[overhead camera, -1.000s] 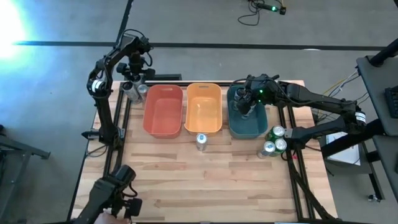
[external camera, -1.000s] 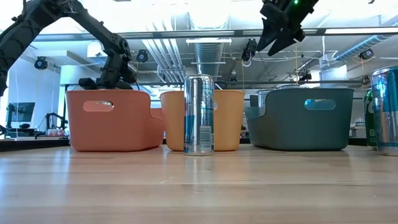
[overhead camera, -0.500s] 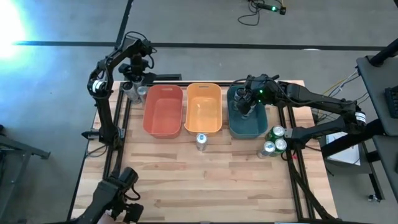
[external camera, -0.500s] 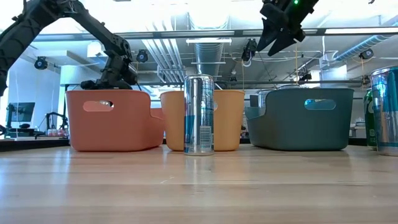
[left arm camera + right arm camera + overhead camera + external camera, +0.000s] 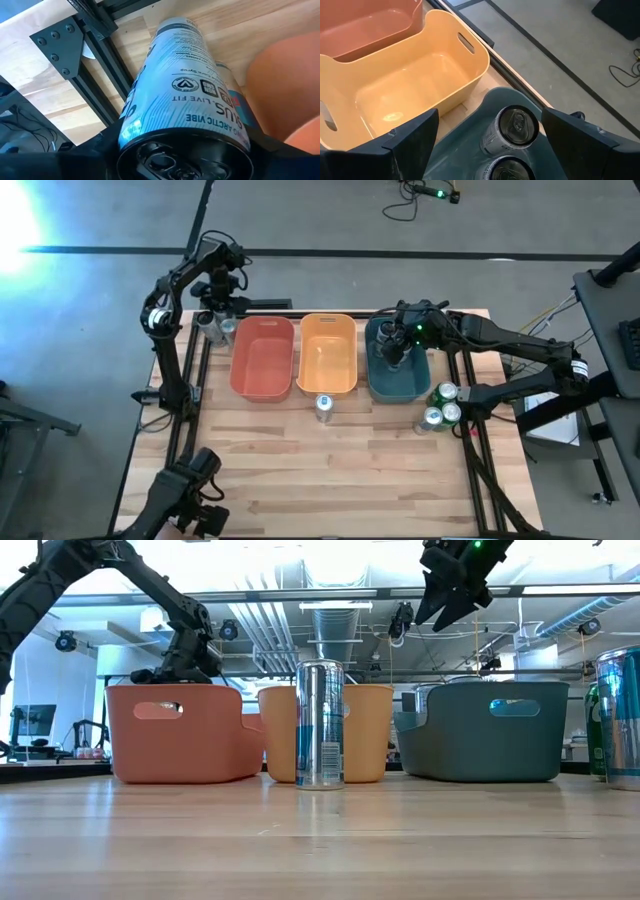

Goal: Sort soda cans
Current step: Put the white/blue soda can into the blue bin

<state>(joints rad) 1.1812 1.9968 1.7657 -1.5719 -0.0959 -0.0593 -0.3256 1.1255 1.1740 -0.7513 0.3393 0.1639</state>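
Note:
My left gripper [image 5: 218,308] is at the table's far left corner, beside the red bin [image 5: 262,358], shut on a light soda can with dark printing [image 5: 185,85]. One more can stands beside it. My right gripper [image 5: 490,120] hangs open above the teal bin [image 5: 400,385], which holds two upright cans [image 5: 515,127]. A blue-and-silver can [image 5: 320,723] stands on the table in front of the orange bin [image 5: 327,355]. Two green cans [image 5: 440,405] and a blue-and-silver one stand near the right edge. My left gripper has the light can between its two fingers [image 5: 102,147], one on each side of the can's top end [image 5: 150,135]. The fingers come from above, pointing down along the can. Whether the can's lower end [image 5: 175,27] rests on the table, I cannot tell.
The three bins stand in a row across the table's far half. Black frame rails [image 5: 100,65] run along the left and right edges. Bare wood [image 5: 330,470] lies in the near half. Another dark device [image 5: 190,490] shows at the near left corner.

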